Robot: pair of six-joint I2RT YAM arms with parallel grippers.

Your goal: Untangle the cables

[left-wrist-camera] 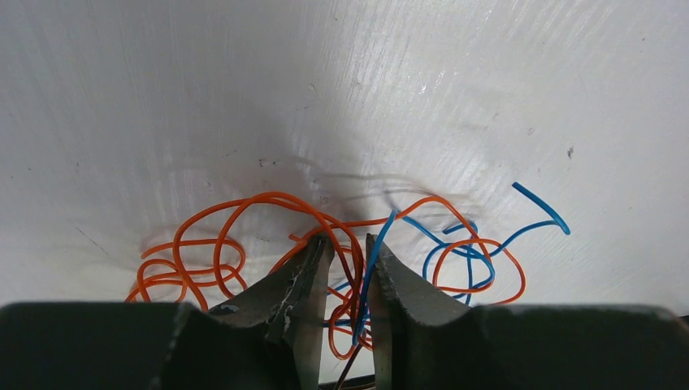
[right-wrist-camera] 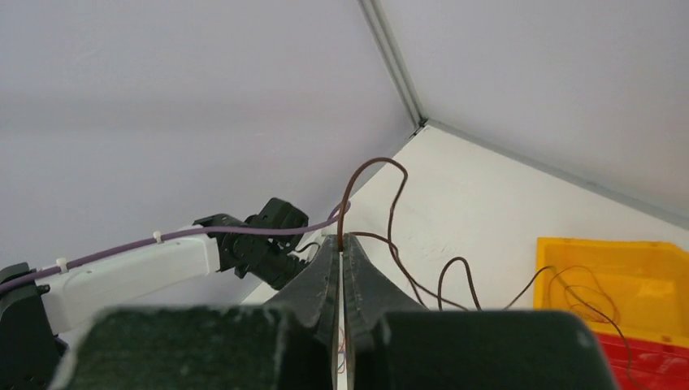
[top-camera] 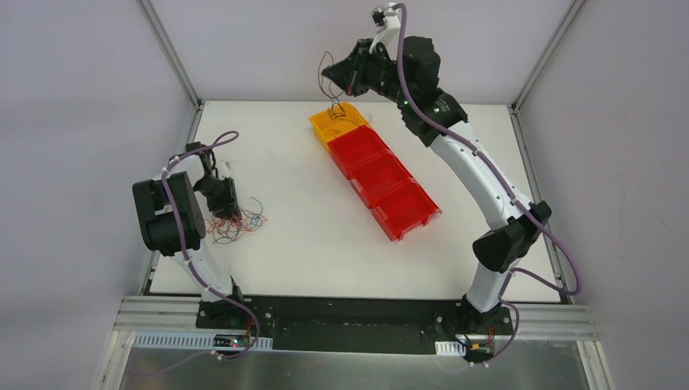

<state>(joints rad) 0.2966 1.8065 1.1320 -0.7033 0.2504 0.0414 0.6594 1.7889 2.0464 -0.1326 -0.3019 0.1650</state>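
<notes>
Your right gripper (right-wrist-camera: 341, 242) pinches a wire (right-wrist-camera: 348, 191) over the bin (right-wrist-camera: 642, 256): release next. Left gripper (left-wrist-camera: 349, 244), slightly spread, straddles the tangle (left-wrist-camera: 272, 195).

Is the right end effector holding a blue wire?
No, the right end effector pinches a dark brown wire, not a blue one.

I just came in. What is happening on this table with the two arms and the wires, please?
Two robot arms are working on thin cables. The left gripper is down on the orange and blue tangle on the table, its fingers around a few strands with a narrow gap between them. The right gripper, raised above the yellow bin, is shut on a dark cable that trails down toward that bin.
</notes>
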